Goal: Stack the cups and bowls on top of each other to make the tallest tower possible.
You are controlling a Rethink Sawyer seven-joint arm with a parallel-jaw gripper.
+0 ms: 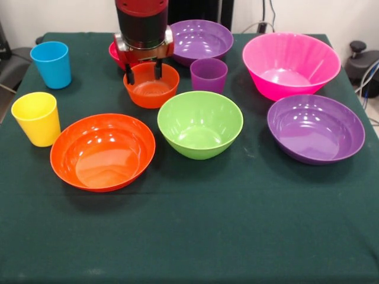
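Observation:
In the front view my gripper (144, 72) is open, with its fingers (129, 75) down at the far rim of the small orange bowl (151, 90). One finger is inside the bowl and one is at its left edge. The small red bowl (113, 52) is mostly hidden behind the gripper. The purple cup (208, 74), blue cup (51, 64) and yellow cup (37, 118) stand upright and apart. The green bowl (200, 124), wide orange bowl (102, 152), two purple bowls (201, 40) (315, 128) and pink bowl (291, 64) sit separately. Nothing is stacked.
All of it stands on a table with a dark green cloth (189, 236). The near half of the cloth holds nothing. Cables and dark gear (362, 62) lie beyond the table's right edge.

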